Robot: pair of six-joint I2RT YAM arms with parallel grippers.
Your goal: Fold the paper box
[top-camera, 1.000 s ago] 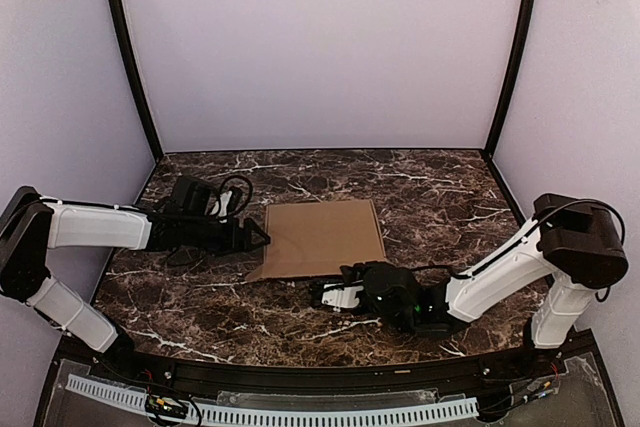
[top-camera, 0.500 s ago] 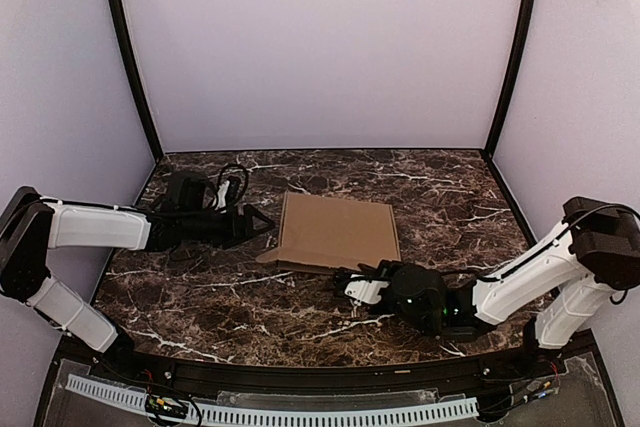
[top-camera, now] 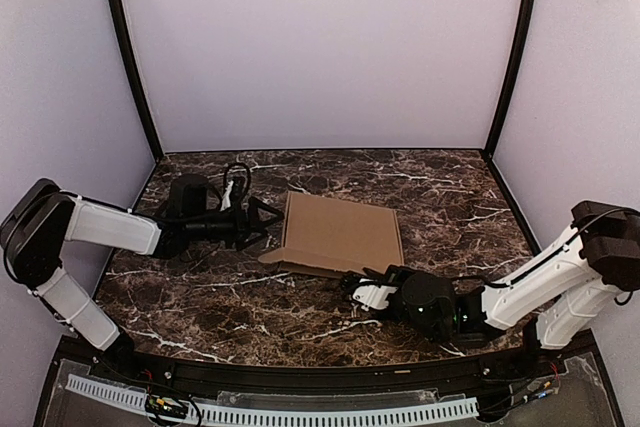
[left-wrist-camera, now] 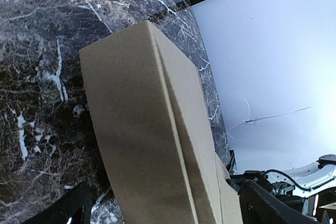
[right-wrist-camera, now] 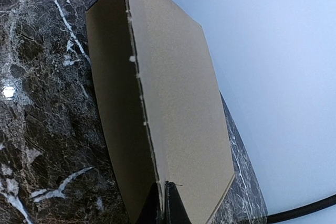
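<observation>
Paper box (top-camera: 342, 232): right claw (top-camera: 350, 285) seemingly pinches its near edge; left claw (top-camera: 270, 224) gapes beside it.

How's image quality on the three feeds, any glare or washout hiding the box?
Top external: even light, paper box clear against the dark table. Left wrist: wall washed out at right, box sharp. Right wrist: small glare spot on the table, fingers silhouetted dark.

The box (left-wrist-camera: 142, 129) runs off the bottom of the left wrist view; its near edge seems hidden inside the right gripper (right-wrist-camera: 161, 203), itself cut off.
</observation>
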